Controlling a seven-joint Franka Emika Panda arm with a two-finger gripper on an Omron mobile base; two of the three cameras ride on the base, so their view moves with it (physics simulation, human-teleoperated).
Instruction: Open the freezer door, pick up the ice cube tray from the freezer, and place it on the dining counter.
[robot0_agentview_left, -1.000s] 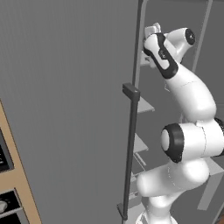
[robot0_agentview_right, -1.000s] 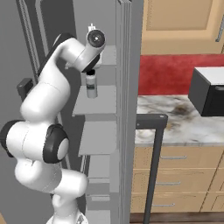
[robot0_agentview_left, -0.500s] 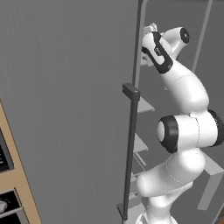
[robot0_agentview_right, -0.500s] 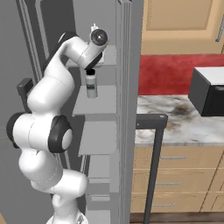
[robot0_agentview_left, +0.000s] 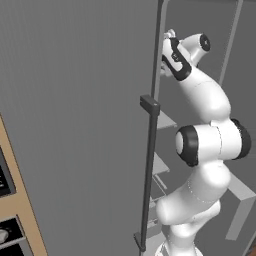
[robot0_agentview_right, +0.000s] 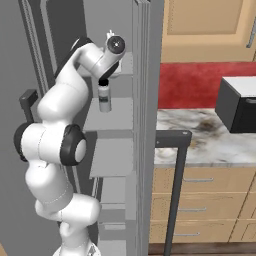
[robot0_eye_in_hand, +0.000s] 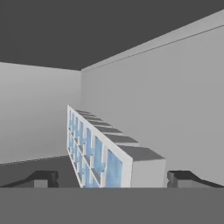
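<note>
Hand view: the ice cube tray (robot0_eye_in_hand: 101, 151) is seen close up, standing on its long edge and running from the lower centre of the frame back toward the upper left, its grid of pale blue cells facing left.
Fingers: the two dark tips (robot0_eye_in_hand: 43, 178) sit at the lower left and lower right of the hand view, spread wide apart and holding nothing.
Tray against fingers: the near end of the tray lies between the two tips, closer to the right one; no contact with either tip can be made out.
Tray's place: it rests inside the freezer (robot0_eye_in_hand: 39, 109), on a grey shelf floor, with grey walls behind it and to its right.
Left base view: the freezer door (robot0_agentview_left: 75, 115) takes up the left and centre of the frame, swung open, with its long dark bar handle (robot0_agentview_left: 150, 150) running down the middle; the arm rises at the right and reaches past the door edge at the upper centre.
Right base view: the arm is seen at the left, bent into the cabinet at upper centre; pale shelves (robot0_agentview_right: 112, 155) are stacked below it.
Seen from the right base alone: a small pale bottle with a black cap on a shelf just under the wrist, a marble counter (robot0_agentview_right: 210, 137) and a dark appliance (robot0_agentview_right: 240, 102) at the right.
Gripper: in both base views the hand is tucked into the cabinet and its tips are hidden.
</note>
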